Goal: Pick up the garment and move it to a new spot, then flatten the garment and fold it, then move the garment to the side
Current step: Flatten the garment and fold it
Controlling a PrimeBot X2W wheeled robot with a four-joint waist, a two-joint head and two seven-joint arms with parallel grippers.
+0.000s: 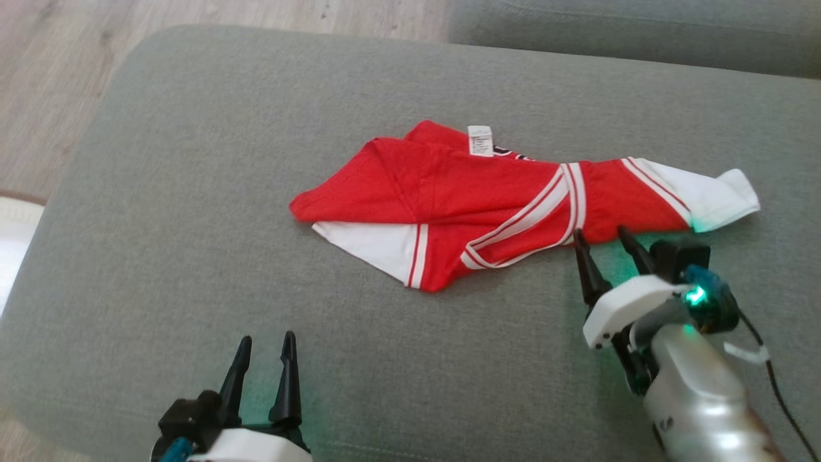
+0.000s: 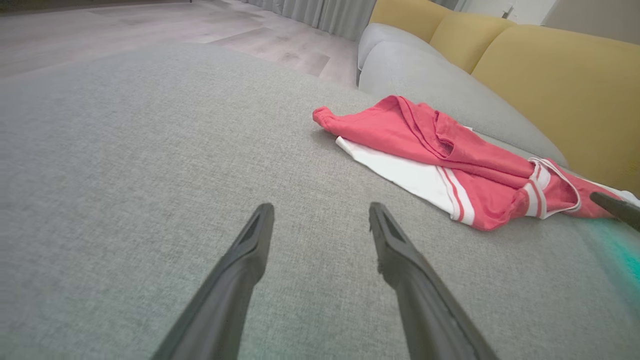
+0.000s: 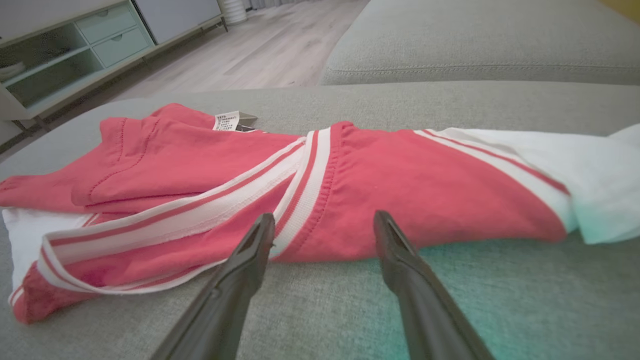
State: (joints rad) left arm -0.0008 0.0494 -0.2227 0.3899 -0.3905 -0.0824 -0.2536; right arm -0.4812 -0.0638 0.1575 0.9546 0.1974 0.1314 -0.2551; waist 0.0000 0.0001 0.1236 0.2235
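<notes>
Trouble could come from how the red and white mesh sports shirt [image 1: 487, 205] lies. From the head view it is twisted and bunched in the middle of the soft grey sofa cushion [image 1: 192, 192]. The right hand [image 1: 601, 232] is wide open and holds nothing, with its tips just at the shirt's near edge. The left hand [image 1: 267, 338] is also wide open and empty, well apart from the shirt. A small white tag [image 1: 480, 140] sticks up at the far edge, but its print is too small to read.

From the left wrist view, the shirt sits off to the right, near the yellow sofa back [image 2: 550, 75]. I think this hand is too far away to help hold the cloth down.

From the right wrist view, a striped band [image 3: 200, 210] makes a loose loop just in front of the fingers. A finger could slip inside that loop and get caught. A pinch here could also grab many layers at once, so the shirt may lift as a lump and not open flat. The tag's writing is blurry here too.
</notes>
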